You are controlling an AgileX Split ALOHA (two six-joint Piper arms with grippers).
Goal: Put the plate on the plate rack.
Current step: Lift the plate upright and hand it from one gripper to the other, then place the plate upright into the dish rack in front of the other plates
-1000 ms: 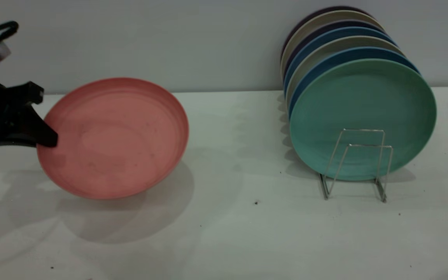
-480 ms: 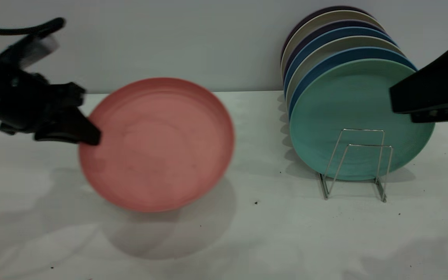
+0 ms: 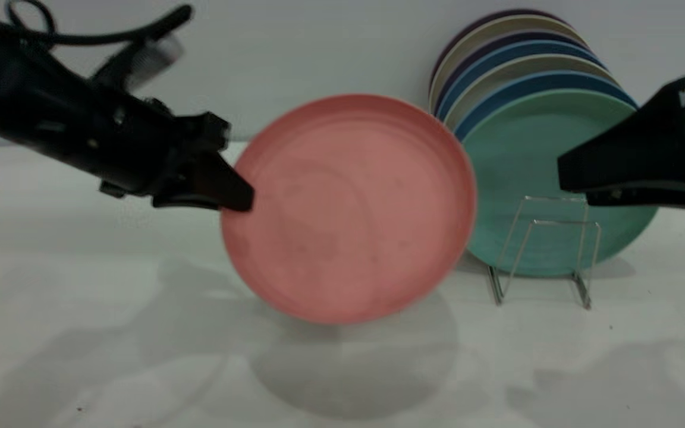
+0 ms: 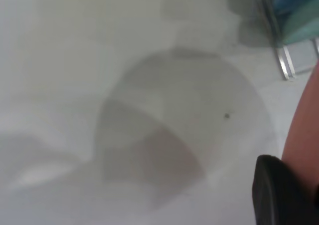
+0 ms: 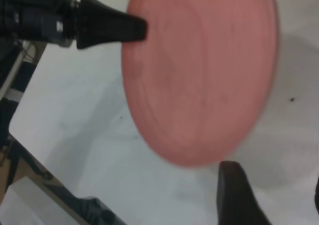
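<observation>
The salmon-pink plate hangs in the air, tilted nearly upright, just left of the rack. My left gripper is shut on its left rim. In the left wrist view one of its fingers lies against the plate's edge. The wire plate rack stands at the right with its two front loops free. My right gripper is open and empty, in front of the teal-green plate, a short gap right of the pink plate. The right wrist view shows the pink plate beyond my right gripper.
Behind the teal-green plate several blue, beige and dark plates stand in the rack against the back wall. The white table lies under the plate. The rack's foot shows in the left wrist view.
My left gripper has carried the pink plate to the right and slightly up, up to the rack. My right gripper has come in from the right edge and moved left.
</observation>
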